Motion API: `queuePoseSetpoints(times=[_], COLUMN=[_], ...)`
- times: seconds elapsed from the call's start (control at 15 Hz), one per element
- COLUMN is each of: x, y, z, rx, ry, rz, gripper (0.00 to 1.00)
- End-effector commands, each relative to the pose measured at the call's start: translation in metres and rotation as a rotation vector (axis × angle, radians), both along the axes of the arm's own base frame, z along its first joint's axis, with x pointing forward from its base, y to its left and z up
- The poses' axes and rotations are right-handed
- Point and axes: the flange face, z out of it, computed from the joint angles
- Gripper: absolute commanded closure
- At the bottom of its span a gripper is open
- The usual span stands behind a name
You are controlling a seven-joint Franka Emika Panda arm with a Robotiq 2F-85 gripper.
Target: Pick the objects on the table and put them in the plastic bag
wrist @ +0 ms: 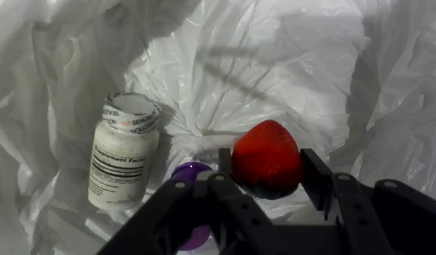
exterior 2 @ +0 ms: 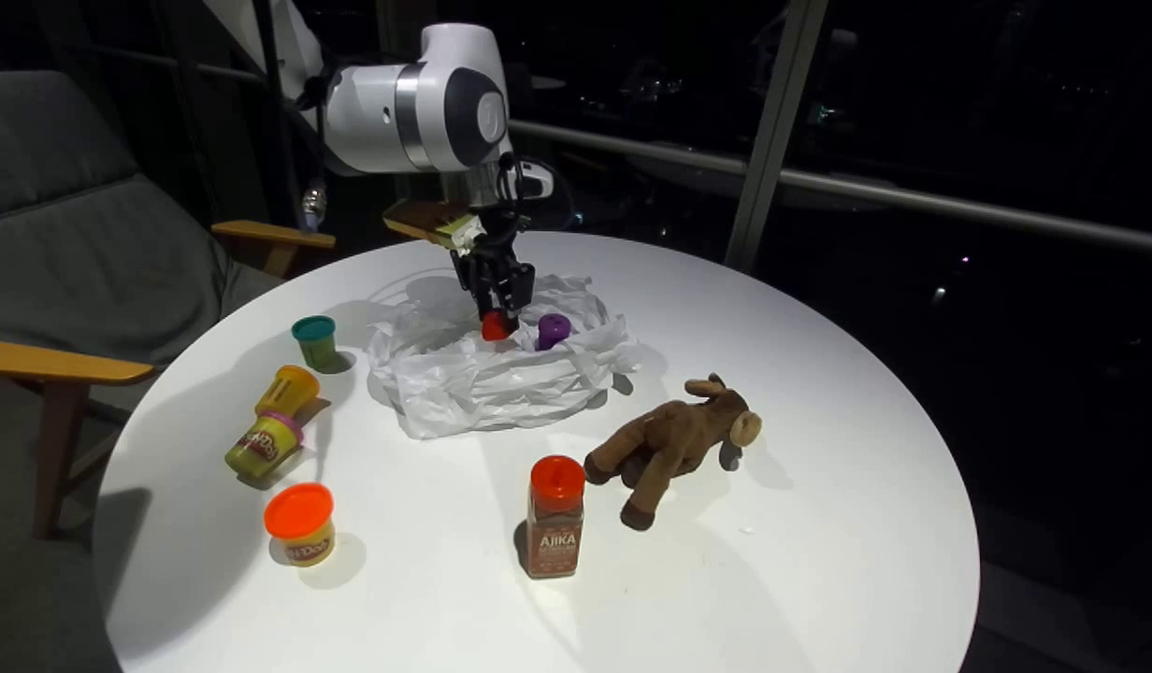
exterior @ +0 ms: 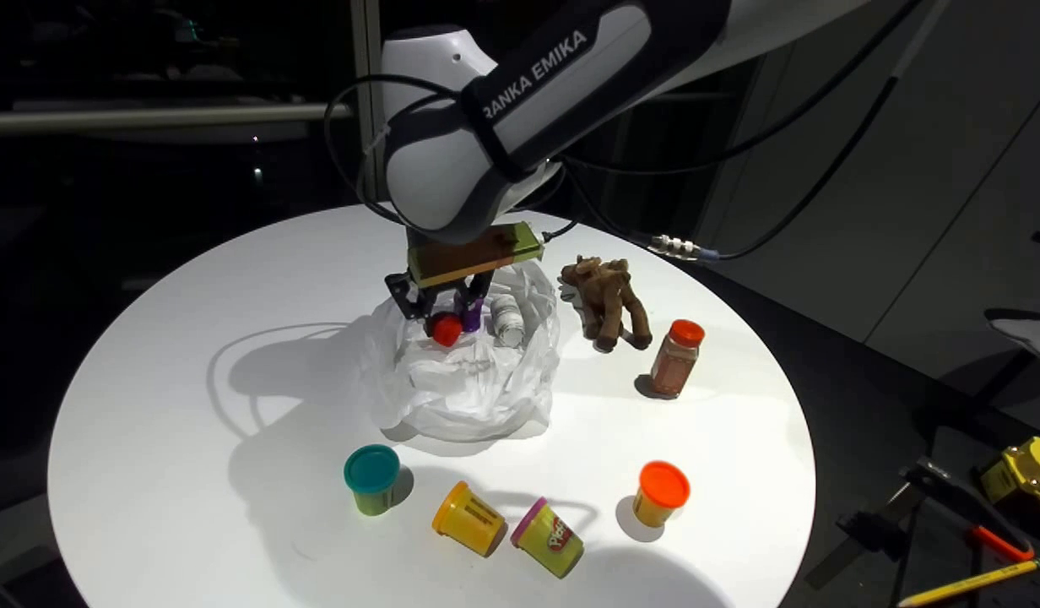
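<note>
Gripper [wrist: 267, 163]: closed on a red strawberry [wrist: 269, 150], a pad against either side; whether the strawberry touches the plastic below, I cannot tell.
Plastic bag [exterior 2: 496, 402]: in an exterior view, whitish and crumpled, toward the far part of the round white table [exterior 2: 772, 579]; a white bottle [wrist: 119, 166] and a purple piece [exterior 2: 554, 327] are inside.
White bottle: "Supplement Facts" heads its label, the finer lines too small to read; "SEALE" shows on the neck band.
Spice jar [exterior 2: 554, 537]: upright, near side, red lid, "AJIKA" on the label.
Brown plush animal [exterior 2: 674, 439]: lying right of the jar.
Orange-lidded cup [exterior 2: 300, 523]: upright, near left, marked "Play-Doh".
Purple-lidded cup [exterior 2: 264, 444]: on its side, farther back, "Play-Doh" again.
Yellow cup [exterior 2: 288, 393]: on its side just beside that, print unreadable.
Teal-lidded cup [exterior 2: 317, 344]: upright, far left.
Arm [exterior: 562, 93]: "RANKA EMIKA" legible.
</note>
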Motion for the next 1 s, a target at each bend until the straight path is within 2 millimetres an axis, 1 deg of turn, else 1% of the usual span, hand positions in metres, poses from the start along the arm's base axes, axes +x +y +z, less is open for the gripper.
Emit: queuePoseSetpoints(times=[0.0,0.07,0.2,0.27,0.4,0.6,0.73,0.93], x=[0.014,0.015,0.013,0.010,0.003,-0.013,-0.024,-0.042], y=[0.006,0.006,0.010,0.013,0.023,0.053,0.078,0.115], z=[0.009,0.014,0.029,0.038,0.056,0.080,0.086,0.076], rx=[0.000,-0.003,-0.001,-0.003,-0.012,0.006,0.017,0.054], ry=[-0.048,-0.054,-0.045,-0.039,-0.006,0.067,0.108,0.164], rz=[-0.019,-0.020,-0.018,-0.023,-0.030,0.042,0.100,0.148], gripper=[0.23,0.16,0.03,0.00,0.00,0.00,0.00,0.00])
